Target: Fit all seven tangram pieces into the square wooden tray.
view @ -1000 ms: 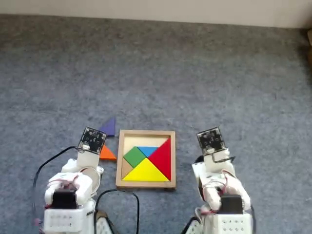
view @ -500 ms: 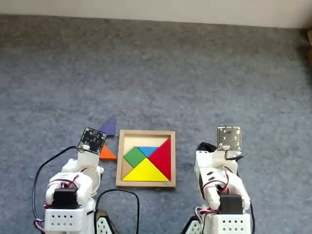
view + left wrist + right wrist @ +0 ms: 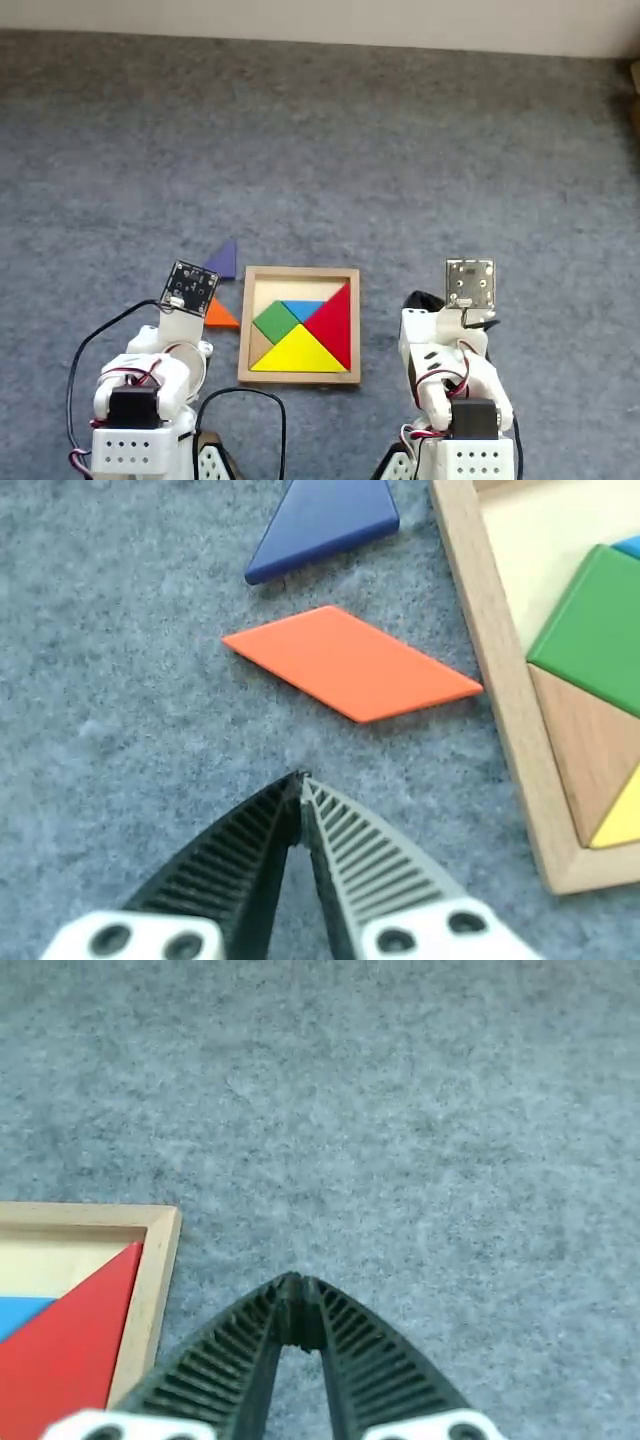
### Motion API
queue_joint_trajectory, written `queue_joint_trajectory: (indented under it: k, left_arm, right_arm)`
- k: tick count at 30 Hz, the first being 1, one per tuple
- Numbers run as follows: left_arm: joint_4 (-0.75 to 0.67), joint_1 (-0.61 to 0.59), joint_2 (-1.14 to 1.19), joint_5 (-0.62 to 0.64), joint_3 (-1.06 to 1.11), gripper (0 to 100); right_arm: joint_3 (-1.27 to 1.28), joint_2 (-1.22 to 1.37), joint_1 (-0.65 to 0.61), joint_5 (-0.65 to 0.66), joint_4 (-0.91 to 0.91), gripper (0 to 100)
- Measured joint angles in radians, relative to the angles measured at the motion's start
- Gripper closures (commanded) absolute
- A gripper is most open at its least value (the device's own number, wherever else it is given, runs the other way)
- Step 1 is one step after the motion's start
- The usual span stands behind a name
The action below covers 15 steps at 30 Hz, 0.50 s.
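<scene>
The square wooden tray (image 3: 300, 272) lies between the two arms and holds a green square (image 3: 276, 321), a blue piece (image 3: 301, 309), a red triangle (image 3: 333, 320) and a yellow triangle (image 3: 295, 353). An orange parallelogram (image 3: 352, 664) and a dark blue triangle (image 3: 322, 520) lie on the carpet just left of the tray (image 3: 500, 680). My left gripper (image 3: 300, 783) is shut and empty, a short way from the parallelogram. My right gripper (image 3: 296, 1286) is shut and empty over bare carpet, right of the tray's corner (image 3: 160, 1250).
Grey carpet covers the whole table. Open carpet stretches beyond the tray and to both sides. A black cable (image 3: 240, 395) loops on the carpet in front of the tray, between the arm bases.
The right arm's wrist swung to the right, away from the tray, between one second and half a second ago, and has kept still since. The left arm and the pieces have not moved.
</scene>
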Motion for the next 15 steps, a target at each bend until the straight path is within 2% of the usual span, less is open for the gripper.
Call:
queue_joint_trajectory:
  k: [4,8,13,15]
  left_arm:
    - [-0.005,0.000,0.000,0.000,-0.003,99]
    - [-0.014,-0.023,0.000,-0.006,-0.114,99]
    - [-0.015,-0.041,0.000,-0.232,-0.290,99]
    - [-0.015,-0.041,0.000,-0.255,-0.356,96]
  right_arm:
    - [0.000,0.000,0.000,0.000,0.000,99.2]
    - [0.000,0.000,0.000,0.000,0.000,99.2]
    - [0.000,0.000,0.000,0.000,0.000,99.2]
    - [0.000,0.000,0.000,0.000,0.000,99.2]
